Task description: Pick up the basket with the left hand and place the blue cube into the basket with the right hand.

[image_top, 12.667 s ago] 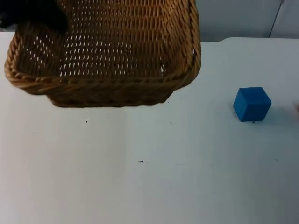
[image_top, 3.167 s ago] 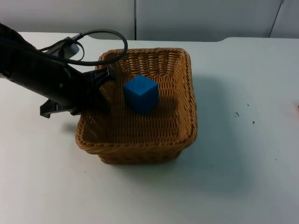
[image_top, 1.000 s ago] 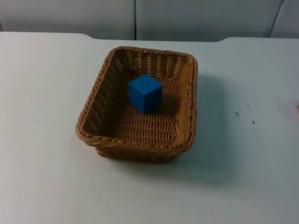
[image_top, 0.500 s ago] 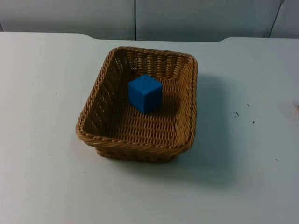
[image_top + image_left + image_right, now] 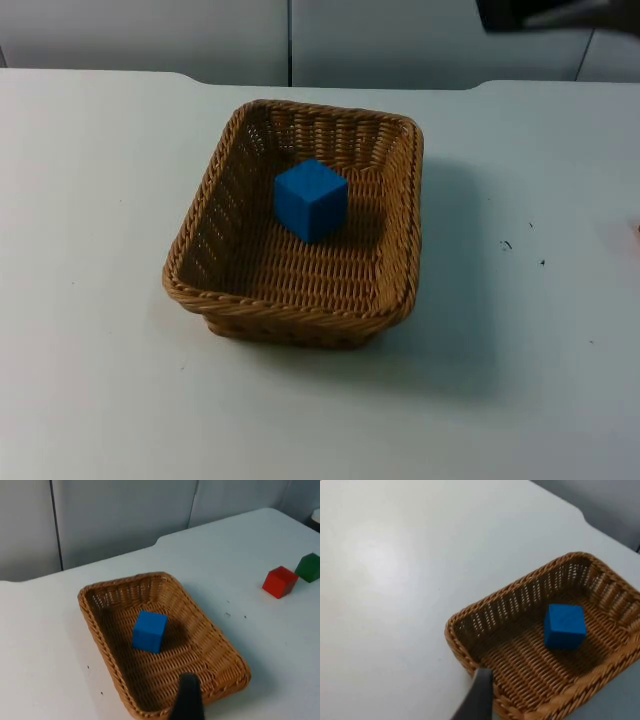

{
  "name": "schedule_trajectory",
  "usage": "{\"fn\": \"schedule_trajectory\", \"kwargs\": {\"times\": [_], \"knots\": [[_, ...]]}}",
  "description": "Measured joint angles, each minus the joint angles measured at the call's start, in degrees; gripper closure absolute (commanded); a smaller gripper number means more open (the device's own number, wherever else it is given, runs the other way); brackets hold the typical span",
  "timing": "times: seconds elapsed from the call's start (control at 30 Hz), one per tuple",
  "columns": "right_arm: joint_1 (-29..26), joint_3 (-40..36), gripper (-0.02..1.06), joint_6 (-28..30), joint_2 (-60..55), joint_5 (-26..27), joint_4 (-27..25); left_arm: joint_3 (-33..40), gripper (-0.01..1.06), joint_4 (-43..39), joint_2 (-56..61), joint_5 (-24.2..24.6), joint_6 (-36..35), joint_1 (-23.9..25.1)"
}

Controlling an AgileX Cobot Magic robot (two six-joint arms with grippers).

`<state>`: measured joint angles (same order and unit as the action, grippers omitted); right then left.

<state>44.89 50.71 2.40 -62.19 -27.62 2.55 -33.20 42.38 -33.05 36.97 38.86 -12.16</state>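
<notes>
I see the brown woven wicker basket (image 5: 300,235) sitting flat on the white worktop (image 5: 90,380), with the blue cube (image 5: 311,200) resting on its floor toward the far end. Red (image 5: 279,581) and green (image 5: 310,567) cubes lie well off to one side. I cannot tell whether either hand is spread or pressed together.

The woven tan basket (image 5: 300,300) sits flat on the table, open side up, well clear of both sets of jaws and held by neither. Inside it, the blue cube (image 5: 311,200) rests upright on the wicker floor, turned corner-on and nearer the far wall, apart from every side.
</notes>
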Motion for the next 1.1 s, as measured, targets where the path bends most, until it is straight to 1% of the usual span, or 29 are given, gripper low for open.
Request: {"fn": "schedule_trajectory", "kwargs": {"times": [0.07,0.2,0.27,0.3,0.4,0.43,0.47,0.57,0.6,0.73,0.77,0.87,0.9,1.0,1.1], "knots": [[0.0,-4.0,0.23,0.0,1.8,2.2,-0.6,2.8,0.40,-0.1,2.2,0.0,-0.1,0.0],[0.0,-9.2,0.23,0.0,5.4,3.6,-0.7,5.8,0.40,-0.9,5.6,0.5,-1.6,0.0],[0.0,-12.8,0.23,0.0,9.9,3.7,-0.9,6.6,0.40,-3.1,8.6,1.9,-4.0,0.0],[0.0,-12.8,0.23,0.0,9.9,3.7,-0.9,6.6,0.40,-3.1,8.6,1.9,-4.0,0.0],[0.0,-17.0,0.23,0.0,16.7,3.3,-2.0,6.6,0.40,-6.1,12.4,3.3,-7.6,0.0],[0.0,-17.0,0.23,0.0,16.7,3.3,-2.0,6.6,0.40,-6.1,12.4,3.3,-7.6,0.0],[0.0,-18.0,0.23,0.0,19.3,2.6,-2.5,6.6,0.40,-6.5,13.9,3.8,-8.7,0.0],[0.0,-20.8,0.23,0.0,27.0,-1.1,-2.5,6.6,0.40,-7.8,18.4,5.5,-11.8,0.0],[0.0,-20.8,0.23,0.0,27.0,-1.1,-2.5,6.6,0.40,-7.8,18.4,5.5,-11.8,0.0],[0.1,-21.8,0.23,0.0,38.1,-9.2,-3.6,6.6,0.40,-10.5,24.5,7.4,-18.7,0.0],[0.1,-21.8,0.23,0.0,38.1,-9.2,-3.6,6.6,0.40,-10.5,24.5,7.4,-18.7,0.0],[0.1,-21.8,0.23,-0.2,44.3,-14.9,-3.9,6.6,0.40,-12.5,27.8,9.1,-22.5,0.0],[0.1,-21.8,0.23,-0.2,44.3,-14.9,-3.9,6.6,0.40,-12.5,27.8,9.1,-22.5,0.0],[0.1,-21.8,0.23,-0.6,50.3,-20.9,-4.6,6.5,0.40,-13.9,30.3,11.8,-25.7,0.0],[0.1,-21.8,0.23,-0.7,53.5,-21.9,-5.2,5.6,0.40,-14.8,31.0,13.6,-26.5,0.0]]}}
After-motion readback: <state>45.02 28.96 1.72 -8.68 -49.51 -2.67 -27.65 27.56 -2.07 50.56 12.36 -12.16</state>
